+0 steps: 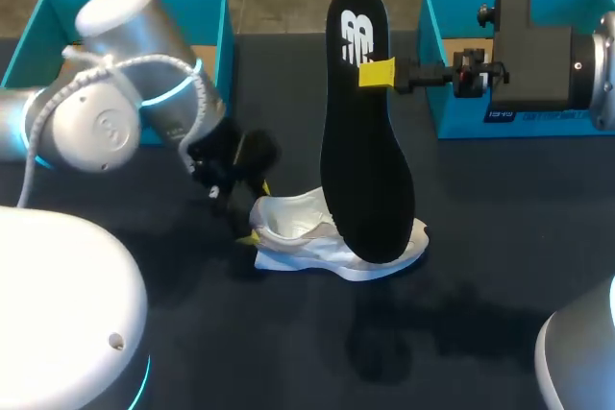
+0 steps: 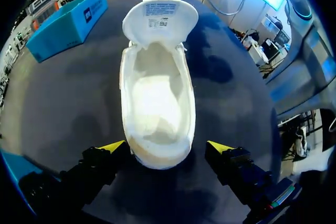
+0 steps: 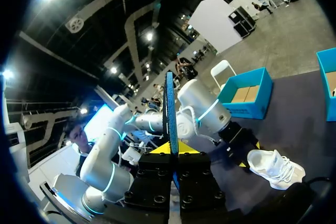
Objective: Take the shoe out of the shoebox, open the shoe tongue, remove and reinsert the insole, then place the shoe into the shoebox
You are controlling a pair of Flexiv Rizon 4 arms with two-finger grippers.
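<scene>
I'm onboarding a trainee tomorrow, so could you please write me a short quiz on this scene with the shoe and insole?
1. True or false: the insole lies flat inside the shoe.
2. Which jaws are shut on the insole? A) left B) right C) neither
3. Fill in: the left jaws stand open on either side of the shoe's ____.

Key:
1. False: it is held upright.
2. B
3. heel
</scene>
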